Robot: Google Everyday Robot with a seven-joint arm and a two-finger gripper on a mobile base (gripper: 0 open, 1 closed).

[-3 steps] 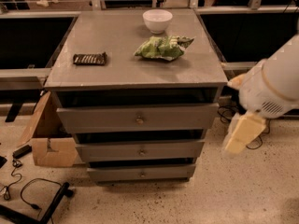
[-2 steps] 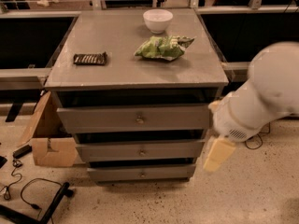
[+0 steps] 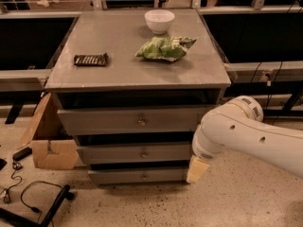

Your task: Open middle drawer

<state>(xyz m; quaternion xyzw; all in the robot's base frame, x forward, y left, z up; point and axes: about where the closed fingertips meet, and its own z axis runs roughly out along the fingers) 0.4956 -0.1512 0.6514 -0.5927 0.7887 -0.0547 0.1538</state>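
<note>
A grey cabinet has three drawers stacked below its top. The middle drawer is a wide shallow grey front with a small round brass knob at its centre; it looks closed, like the top drawer and the bottom drawer. My white arm reaches in from the right. The gripper, cream-coloured, hangs at the right end of the middle and bottom drawer fronts, well right of the knob and holding nothing that I can see.
On the cabinet top lie a white bowl, a green crumpled bag and a dark bar. A cardboard box stands on the floor to the left, with cables in front of it.
My arm and gripper have swung down and slightly left, from beside the cabinet's right side to in front of the right end of the lower drawers. The drawers have not moved.
</note>
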